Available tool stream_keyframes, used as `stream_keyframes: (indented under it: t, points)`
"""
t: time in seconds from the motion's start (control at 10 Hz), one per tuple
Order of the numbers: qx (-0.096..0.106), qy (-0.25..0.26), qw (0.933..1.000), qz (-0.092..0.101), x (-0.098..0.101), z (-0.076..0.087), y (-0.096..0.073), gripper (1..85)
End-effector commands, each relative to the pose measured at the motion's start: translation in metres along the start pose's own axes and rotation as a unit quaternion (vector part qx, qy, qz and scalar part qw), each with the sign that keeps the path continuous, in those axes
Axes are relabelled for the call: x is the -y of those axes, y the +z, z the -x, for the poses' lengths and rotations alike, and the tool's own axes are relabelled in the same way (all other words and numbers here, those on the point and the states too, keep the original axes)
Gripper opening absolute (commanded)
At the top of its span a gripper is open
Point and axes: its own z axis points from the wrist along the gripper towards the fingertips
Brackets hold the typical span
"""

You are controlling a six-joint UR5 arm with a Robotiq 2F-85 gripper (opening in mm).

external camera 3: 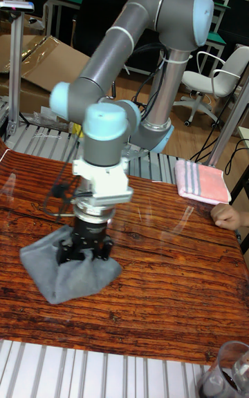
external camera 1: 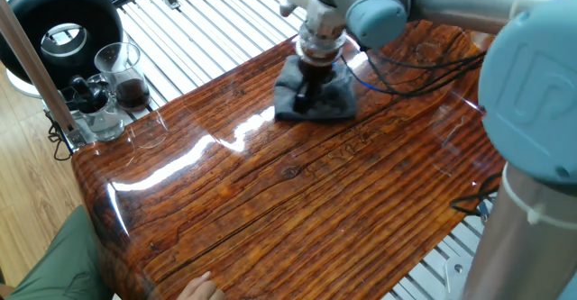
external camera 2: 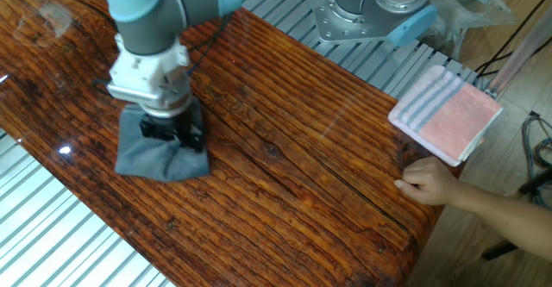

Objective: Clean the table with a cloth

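The blue-grey cloth (external camera 1: 326,106) (external camera 2: 148,153) (external camera 3: 59,273) lies bunched on the glossy reddish-brown table (external camera 1: 297,201) (external camera 2: 302,166) (external camera 3: 173,280). My gripper (external camera 1: 309,91) (external camera 2: 173,134) (external camera 3: 84,249) points straight down and presses into the cloth, its dark fingers shut on a fold of it. The fingertips are buried in the fabric. The cloth sits near the table's far edge in one fixed view and toward the left side in the tall fixed view.
A pink and grey striped towel (external camera 2: 446,113) (external camera 3: 200,181) lies at the table's edge, with a person's hand (external camera 2: 431,184) (external camera 3: 228,217) beside it. Glass cups (external camera 1: 122,75) and a black round appliance (external camera 1: 59,21) stand off one corner. Cables (external camera 1: 424,57) trail over the table behind the arm.
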Motion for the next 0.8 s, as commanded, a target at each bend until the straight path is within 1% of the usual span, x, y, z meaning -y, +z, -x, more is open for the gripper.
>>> stream_keyframes:
  t: [0.0, 0.1, 0.2, 0.3, 0.4, 0.5, 0.6, 0.7]
  points:
    - [0.015, 0.031, 0.9992, -0.023, -0.028, 0.008, 0.008, 1.0]
    - [0.008, -0.006, 0.9996, -0.027, -0.027, 0.005, 0.008, 1.0]
    - [-0.001, -0.054, 0.9985, -0.007, -0.037, 0.000, 0.009, 1.0]
    - [-0.010, -0.083, 0.9965, 0.002, -0.041, -0.005, 0.009, 1.0]
    - [0.000, -0.100, 0.9947, -0.025, -0.027, 0.002, 0.008, 1.0]
    - [-0.001, -0.083, 0.9965, -0.012, -0.034, 0.000, 0.009, 1.0]
    - [-0.008, -0.071, 0.9974, 0.001, -0.041, -0.004, 0.009, 1.0]
    - [-0.014, -0.050, 0.9984, 0.025, -0.053, -0.007, 0.008, 1.0]
